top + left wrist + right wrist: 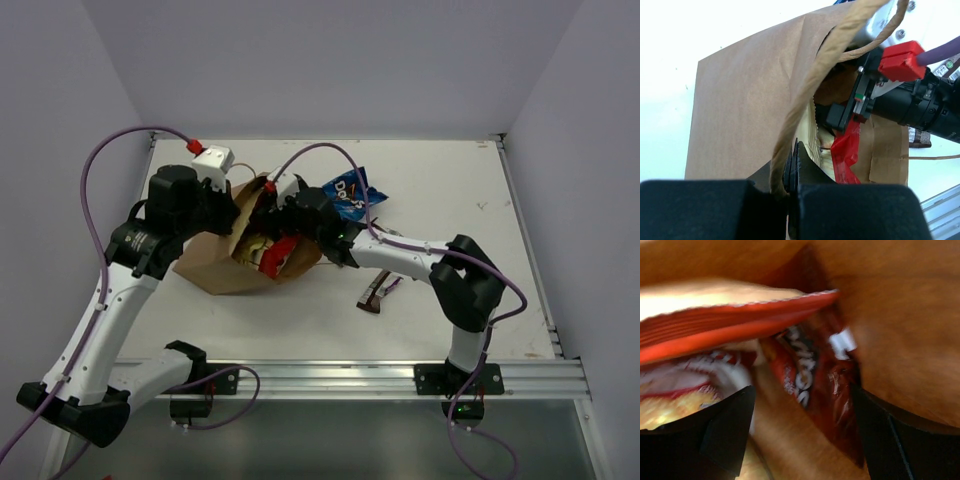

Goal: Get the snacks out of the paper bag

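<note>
**Kraft bag (215,262) held open for the grab**

Top view: bag lies by the desk's left edge, blue chips (352,195) just beside its mouth. Left wrist: left gripper (792,155) clamps the twine handle (805,90). Right wrist: right gripper (802,415) gapes inside, astride a dark red pack (810,375). Best to close squarely on it and withdraw slowly.

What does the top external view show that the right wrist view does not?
Only the top external view shows the paper bag from outside, lying on the table, the blue chip bag beyond it, brown candy bars out on the table, and both arms. Only the right wrist view shows the bag's inside up close: a dark red chip bag between the right arm's open jaws. Both show brown paper and red snack packaging inside the bag.
</note>
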`<action>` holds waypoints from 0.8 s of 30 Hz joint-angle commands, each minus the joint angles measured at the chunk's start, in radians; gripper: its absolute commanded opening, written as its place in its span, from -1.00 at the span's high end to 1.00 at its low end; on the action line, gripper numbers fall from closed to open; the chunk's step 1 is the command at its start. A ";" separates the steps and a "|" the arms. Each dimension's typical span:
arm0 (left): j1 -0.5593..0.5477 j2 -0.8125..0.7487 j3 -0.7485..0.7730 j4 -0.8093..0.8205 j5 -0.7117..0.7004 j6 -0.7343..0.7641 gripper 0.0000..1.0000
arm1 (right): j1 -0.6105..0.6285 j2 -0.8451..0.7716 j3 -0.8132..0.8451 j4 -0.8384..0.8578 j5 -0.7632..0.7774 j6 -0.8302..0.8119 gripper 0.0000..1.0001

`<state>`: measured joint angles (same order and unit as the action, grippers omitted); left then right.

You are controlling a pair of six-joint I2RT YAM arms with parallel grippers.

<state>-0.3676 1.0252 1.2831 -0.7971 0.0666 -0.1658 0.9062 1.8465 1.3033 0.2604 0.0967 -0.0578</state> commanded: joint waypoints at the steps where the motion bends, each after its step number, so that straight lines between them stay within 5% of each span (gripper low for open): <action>1: 0.002 -0.039 0.050 0.024 0.039 -0.011 1.00 | -0.006 -0.024 -0.036 0.187 0.155 -0.039 -0.61; 14: 0.002 -0.016 0.039 0.009 0.088 -0.005 1.00 | -0.006 -0.075 -0.105 0.338 0.131 -0.131 -0.61; 24: 0.002 -0.013 0.039 -0.001 0.114 0.014 1.00 | -0.004 0.023 0.005 0.275 0.089 -0.157 -0.55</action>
<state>-0.3668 1.0229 1.2831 -0.8066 0.1272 -0.1642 0.9089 1.8492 1.2377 0.4957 0.1921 -0.1829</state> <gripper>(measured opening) 0.027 0.784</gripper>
